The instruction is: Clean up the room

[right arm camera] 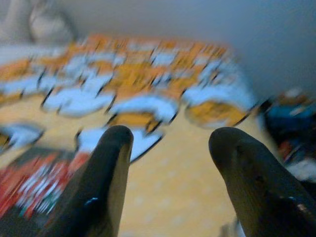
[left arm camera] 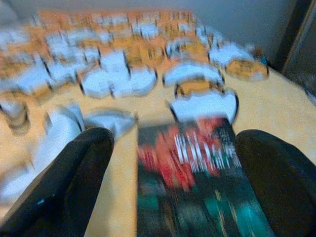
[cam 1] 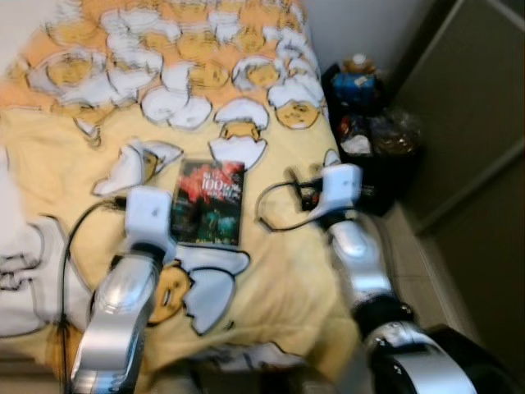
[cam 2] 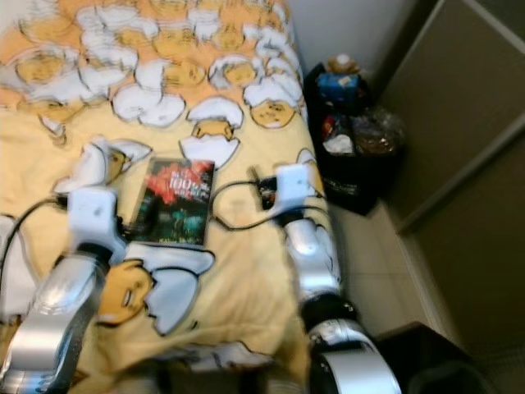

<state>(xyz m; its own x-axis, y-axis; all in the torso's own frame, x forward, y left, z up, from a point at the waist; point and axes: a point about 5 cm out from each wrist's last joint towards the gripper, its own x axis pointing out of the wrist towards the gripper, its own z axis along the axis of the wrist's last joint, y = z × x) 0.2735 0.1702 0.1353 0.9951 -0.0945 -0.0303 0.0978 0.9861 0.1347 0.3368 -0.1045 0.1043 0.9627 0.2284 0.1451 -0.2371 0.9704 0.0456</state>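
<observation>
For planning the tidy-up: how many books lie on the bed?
1. A dark-covered book with red and teal print lies flat on the yellow egg-patterned blanket, between the two arms. Others may be hidden outside the frame.

Bed (cam 1: 271, 312): yellow cover with egg-character print, 9 to 12 o'clock | Wall (cam 1: 361, 25): pale, plain, 1 o'clock | Cabinet doors (cam 1: 476, 123): dark olive-brown, 3 o'clock | Floor (cam 1: 422, 271): light tiles, 4 o'clock | Black bin (cam 2: 353, 176): full, beside bed
</observation>
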